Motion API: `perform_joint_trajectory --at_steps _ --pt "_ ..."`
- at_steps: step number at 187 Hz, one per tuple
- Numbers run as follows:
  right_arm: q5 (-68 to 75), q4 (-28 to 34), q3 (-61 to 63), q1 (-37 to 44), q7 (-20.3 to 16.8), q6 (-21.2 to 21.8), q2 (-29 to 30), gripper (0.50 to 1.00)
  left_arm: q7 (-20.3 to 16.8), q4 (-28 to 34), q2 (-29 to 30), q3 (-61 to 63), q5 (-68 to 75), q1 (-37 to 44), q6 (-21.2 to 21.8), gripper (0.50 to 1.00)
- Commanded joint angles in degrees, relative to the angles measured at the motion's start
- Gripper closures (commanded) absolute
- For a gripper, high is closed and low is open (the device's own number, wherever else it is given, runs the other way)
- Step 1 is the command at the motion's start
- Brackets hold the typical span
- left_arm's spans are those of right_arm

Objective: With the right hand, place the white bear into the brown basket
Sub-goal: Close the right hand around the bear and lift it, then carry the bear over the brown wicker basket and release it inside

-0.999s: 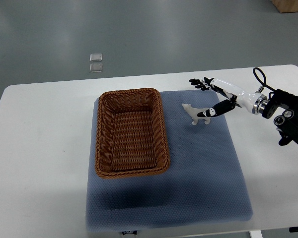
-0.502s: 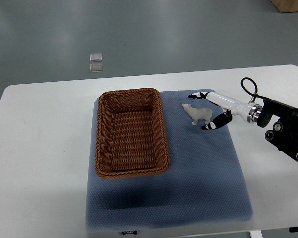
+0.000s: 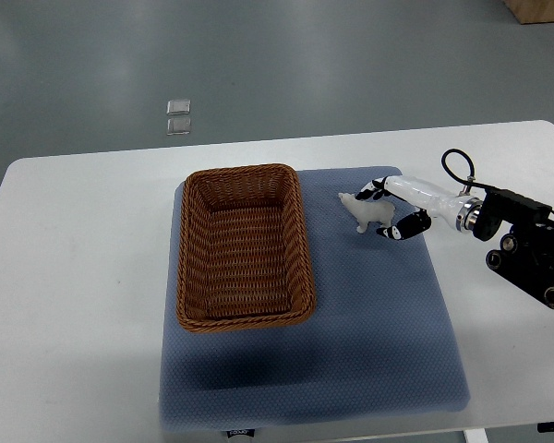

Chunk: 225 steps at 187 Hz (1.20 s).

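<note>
A small white bear stands on the blue-grey mat, just right of the brown wicker basket. My right hand comes in from the right edge and curls round the bear's rear half, fingers over its back and thumb beside its legs. The bear still rests on the mat, head pointing left towards the basket. Nothing lies in the basket. No left arm shows.
The mat lies on a white table. Two small clear squares lie on the grey floor beyond the table's far edge. A brown box corner shows at the top right.
My right hand has moved left and lower and its fingers have closed in round the bear from spread. The bear has stayed in place.
</note>
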Motion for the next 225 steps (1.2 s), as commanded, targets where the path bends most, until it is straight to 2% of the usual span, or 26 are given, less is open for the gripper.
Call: perform_joint_trajectory --at_steps 1,16,27,95,161,189,225 --pt "-0.1 0.0 -0.7 0.1 -0.2 -0.3 0.1 0.844 0.0 0.0 0.0 0.0 0.0 0.0 0.0 0.500" --pt "-0.1 0.0 -1.3 0.2 -0.5 -0.7 0.1 0.908 0.0 0.0 0.0 0.0 0.0 0.0 0.0 0.500" --pt "-0.1 0.0 -1.8 0.3 -1.1 -1.2 0.1 1.000 0.0 0.0 0.0 0.0 0.0 0.0 0.0 0.500" --pt "0.0 1.0 -1.8 2.4 -0.5 -1.9 -0.2 1.000 0.0 0.0 0.0 0.0 0.0 0.0 0.0 0.500" --pt "-0.2 7.6 -7.2 12.8 -0.2 -0.4 -0.1 1.000 0.0 0.0 0.0 0.0 0.0 0.0 0.0 0.500" --pt "-0.2 9.3 -12.5 17.4 0.7 -0.1 1.3 1.000 0.0 0.0 0.0 0.0 0.0 0.0 0.0 0.500" --pt "-0.5 9.5 -18.2 21.5 1.1 0.6 5.9 1.000 0.0 0.0 0.0 0.1 0.0 0.0 0.0 0.500"
